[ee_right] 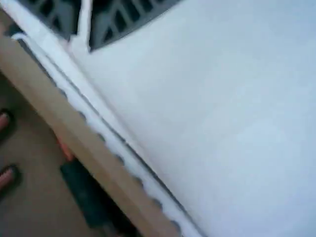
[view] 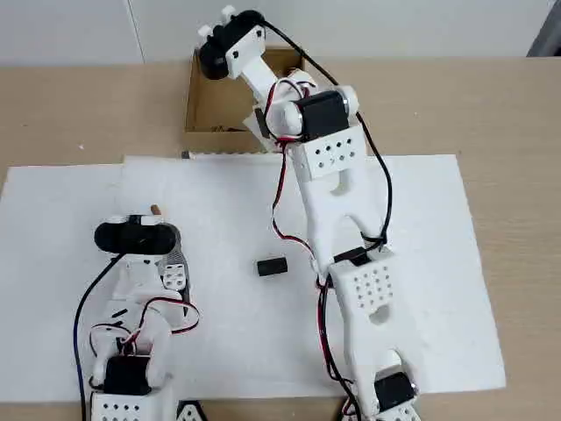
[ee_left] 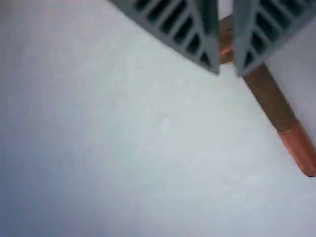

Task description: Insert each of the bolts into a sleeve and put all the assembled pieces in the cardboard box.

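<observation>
A copper-brown bolt (ee_left: 276, 111) lies on the white paper, and my left gripper (ee_left: 226, 47) is nearly shut over it near one end, not gripping it; its tip (view: 155, 210) pokes out past the left arm's head. One black sleeve (view: 273, 266) lies alone on the paper between the arms. The right arm (view: 329, 149) stretches to the cardboard box (view: 200, 123) at the back. My right gripper (ee_right: 84, 22) is shut with nothing in it, above the paper's edge beside the box's front wall (ee_right: 74, 138). Inside the box lie assembled pieces (ee_right: 86, 195), black sleeves with orange bolt ends.
The white paper (view: 421, 228) covers most of the wooden table (view: 508, 114). Red and black cables hang along both arms. Open paper lies to the right of the sleeve and behind the left arm.
</observation>
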Motion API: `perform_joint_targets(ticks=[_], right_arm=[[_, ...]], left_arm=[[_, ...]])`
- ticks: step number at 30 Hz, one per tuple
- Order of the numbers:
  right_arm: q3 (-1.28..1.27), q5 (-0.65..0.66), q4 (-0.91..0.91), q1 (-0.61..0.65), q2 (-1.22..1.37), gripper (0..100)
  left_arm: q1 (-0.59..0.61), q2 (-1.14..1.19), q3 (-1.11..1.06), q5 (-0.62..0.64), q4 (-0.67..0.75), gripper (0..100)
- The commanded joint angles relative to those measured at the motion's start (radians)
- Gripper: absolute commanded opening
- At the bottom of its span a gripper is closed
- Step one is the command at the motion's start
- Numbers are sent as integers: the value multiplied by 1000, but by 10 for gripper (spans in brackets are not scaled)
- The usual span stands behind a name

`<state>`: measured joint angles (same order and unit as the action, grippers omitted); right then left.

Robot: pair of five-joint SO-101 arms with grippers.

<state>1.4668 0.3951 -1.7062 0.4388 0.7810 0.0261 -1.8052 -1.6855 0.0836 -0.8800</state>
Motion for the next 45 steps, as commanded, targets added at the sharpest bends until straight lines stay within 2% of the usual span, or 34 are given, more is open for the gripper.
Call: perform_joint_targets(ticks=[1, 14, 17, 23, 25, 31, 45], right_arm=[[-178, -11, -7, 5, -197, 3], [-950, -6, -1, 5, -638, 3], [-1076, -2, -1, 5, -680, 3], [-1277, 199, -1, 22, -720, 4], [-1330, 250, 1, 41, -730, 13], [-1445, 382, 47, 117, -756, 152], [-1508, 420, 156, 232, -717, 154]], left_arm=[[6, -12, 4, -8, 23, 6], [11, -11, 4, -38, 21, 7], [68, -11, 4, -77, 25, 7], [132, -12, 4, -77, 29, 7], [135, -12, 4, -77, 29, 7], [167, -12, 4, -75, 44, 7], [215, -14, 5, -72, 49, 7]])
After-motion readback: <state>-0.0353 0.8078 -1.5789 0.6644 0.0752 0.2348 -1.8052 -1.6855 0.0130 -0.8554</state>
